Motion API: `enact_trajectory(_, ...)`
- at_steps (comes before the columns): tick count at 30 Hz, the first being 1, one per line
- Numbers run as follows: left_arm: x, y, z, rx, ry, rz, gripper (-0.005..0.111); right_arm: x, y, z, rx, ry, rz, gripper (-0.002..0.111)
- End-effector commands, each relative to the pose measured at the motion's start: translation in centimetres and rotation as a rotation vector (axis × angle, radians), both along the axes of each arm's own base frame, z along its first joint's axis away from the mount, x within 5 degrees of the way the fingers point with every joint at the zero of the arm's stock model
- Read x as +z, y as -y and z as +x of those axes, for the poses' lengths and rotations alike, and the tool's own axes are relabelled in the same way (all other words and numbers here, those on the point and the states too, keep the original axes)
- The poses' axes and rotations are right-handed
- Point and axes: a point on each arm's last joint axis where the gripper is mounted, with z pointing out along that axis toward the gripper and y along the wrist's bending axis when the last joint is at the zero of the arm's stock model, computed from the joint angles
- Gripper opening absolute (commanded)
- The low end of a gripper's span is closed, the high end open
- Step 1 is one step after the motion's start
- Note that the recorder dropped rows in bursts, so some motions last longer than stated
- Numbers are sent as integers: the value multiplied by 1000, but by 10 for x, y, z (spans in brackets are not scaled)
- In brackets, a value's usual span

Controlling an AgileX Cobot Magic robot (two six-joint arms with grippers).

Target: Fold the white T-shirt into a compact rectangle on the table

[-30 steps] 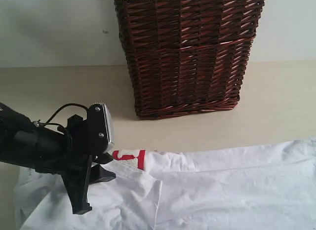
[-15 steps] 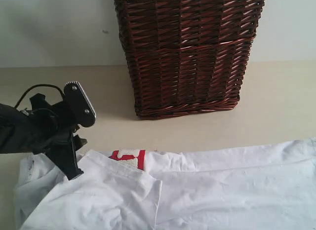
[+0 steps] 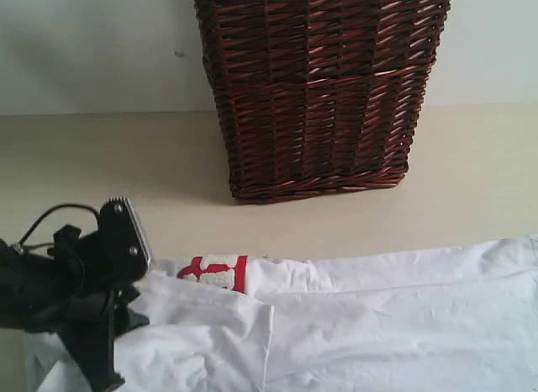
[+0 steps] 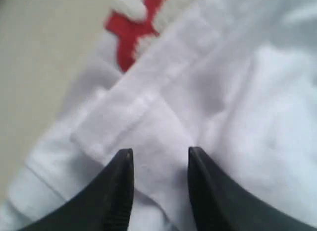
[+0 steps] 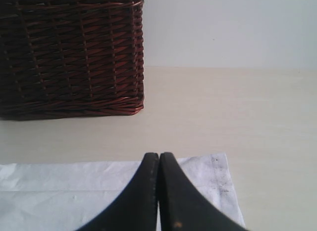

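Pale tabletop (image 3: 101,156) carries the white T-shirt (image 3: 378,325), spread mostly flat. Over a folded-over edge the left fingers (image 4: 119,191) stand parted, gripping nothing; the right fingers (image 5: 171,191) are clenched empty above the hem. Best pinch both layers squarely before lifting. Beyond, the wicker basket (image 3: 319,98) stands apart; bare room lies between.

Soft cloth T-shirt (image 3: 378,325), glossy wicker basket (image 3: 319,98), smooth matt table (image 3: 126,156)
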Motion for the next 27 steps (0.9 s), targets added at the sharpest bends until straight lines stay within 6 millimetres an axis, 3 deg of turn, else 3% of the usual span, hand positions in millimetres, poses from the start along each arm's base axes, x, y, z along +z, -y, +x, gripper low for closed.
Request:
enact_trajectory(1, -23, -7, -10, -67, -67, 87, 37, 0, 0, 0, -1, 16, -3, 0)
enact_trajectory(4, -23, -7, -4, -64, -39, 108, 37, 0, 0, 0, -1, 16, -3, 0)
enact_trajectory(7, -8, -6, 10, -19, 62, 116, 37, 0, 0, 0, -1, 16, -3, 0)
enact_trajectory(12, 48, -9, 29, 80, 320, 85, 37, 0, 0, 0, -1, 16, -3, 0)
enact_trajectory(16, 74, -15, 20, 103, 360, -24, 37, 0, 0, 0, -1, 16, -3, 0)
enact_trajectory(19, 74, -23, 12, 105, 331, -61, 37, 0, 0, 0, -1, 16, -3, 0)
enact_trajectory(22, 60, -36, 3, 78, 290, -12, 37, 0, 0, 0, -1, 16, -3, 0)
enact_trajectory(27, 31, -56, -17, -148, 208, 127, 37, 0, 0, 0, -1, 16, -3, 0)
